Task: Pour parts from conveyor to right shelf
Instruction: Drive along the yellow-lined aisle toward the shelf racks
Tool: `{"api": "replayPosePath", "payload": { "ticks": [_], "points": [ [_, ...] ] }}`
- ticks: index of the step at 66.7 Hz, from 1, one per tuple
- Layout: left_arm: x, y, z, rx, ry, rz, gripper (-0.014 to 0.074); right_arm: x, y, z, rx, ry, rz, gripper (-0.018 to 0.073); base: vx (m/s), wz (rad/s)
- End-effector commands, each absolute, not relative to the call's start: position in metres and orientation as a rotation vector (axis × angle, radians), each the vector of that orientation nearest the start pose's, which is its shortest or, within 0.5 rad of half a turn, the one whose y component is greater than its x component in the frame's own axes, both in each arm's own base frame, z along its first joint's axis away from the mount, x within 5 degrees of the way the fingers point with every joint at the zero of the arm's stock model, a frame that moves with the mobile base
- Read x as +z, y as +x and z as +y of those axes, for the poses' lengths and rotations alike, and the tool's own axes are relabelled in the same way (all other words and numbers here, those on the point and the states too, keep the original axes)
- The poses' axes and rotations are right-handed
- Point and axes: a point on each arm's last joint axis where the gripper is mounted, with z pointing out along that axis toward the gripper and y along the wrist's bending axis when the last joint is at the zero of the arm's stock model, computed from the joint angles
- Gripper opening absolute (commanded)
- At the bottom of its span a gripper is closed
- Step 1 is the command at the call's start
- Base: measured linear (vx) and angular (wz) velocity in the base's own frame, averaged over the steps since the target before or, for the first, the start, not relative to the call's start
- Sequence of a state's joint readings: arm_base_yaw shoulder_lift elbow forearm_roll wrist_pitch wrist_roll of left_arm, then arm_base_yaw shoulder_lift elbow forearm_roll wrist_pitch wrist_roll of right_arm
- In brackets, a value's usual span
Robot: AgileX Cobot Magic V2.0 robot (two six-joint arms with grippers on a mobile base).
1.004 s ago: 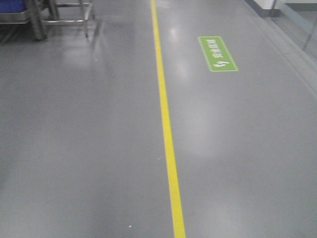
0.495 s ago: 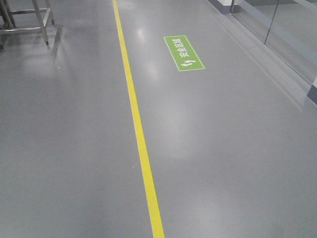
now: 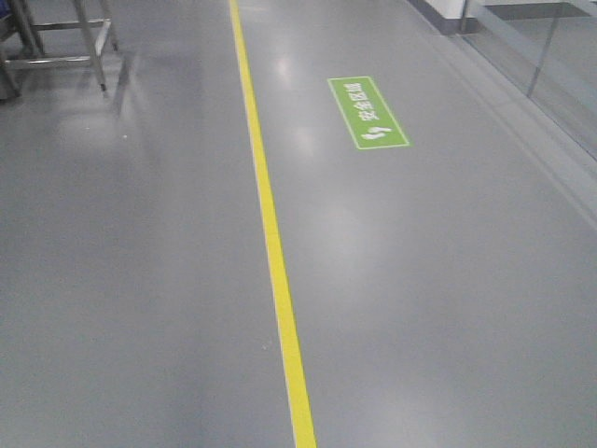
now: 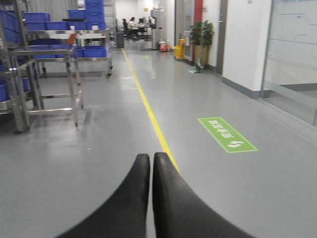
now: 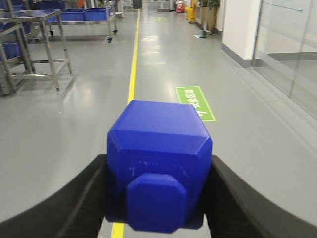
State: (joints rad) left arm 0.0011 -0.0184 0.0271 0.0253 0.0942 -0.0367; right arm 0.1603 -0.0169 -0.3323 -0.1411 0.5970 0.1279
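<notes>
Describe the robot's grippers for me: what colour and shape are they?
Each gripper has two smooth black fingers. On the left gripper they are broad at the base, curved, and taper to rounded tips. The right gripper has the same black curved fingers, matte in finish. No cables or markings show, and the arms themselves are out of view.

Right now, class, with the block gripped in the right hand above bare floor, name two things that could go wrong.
The blue block is pinched only by its sides in the right hand; a jolt could drop it. The steel rack legs stand near on the left; a wide turn might clip them.
</notes>
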Motion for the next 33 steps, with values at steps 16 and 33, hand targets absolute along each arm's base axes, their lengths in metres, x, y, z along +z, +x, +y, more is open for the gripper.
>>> {"api": "replayPosePath", "payload": {
  "ticks": [16,33],
  "points": [
    [0.2116,0.0543,-0.0001,-0.022,-0.017,1.484,-0.0006,0.2844,0.0226,-0.0033,0.05,-0.082,1.61,-0.0004,0.45,0.37],
    [0.2116,0.0543,-0.0001,-0.022,-0.017,1.484,-0.0006,0.2844,0.0226,-0.0033,0.05,-0.082,1.61,-0.0004,0.48,0.26]
  ]
}}
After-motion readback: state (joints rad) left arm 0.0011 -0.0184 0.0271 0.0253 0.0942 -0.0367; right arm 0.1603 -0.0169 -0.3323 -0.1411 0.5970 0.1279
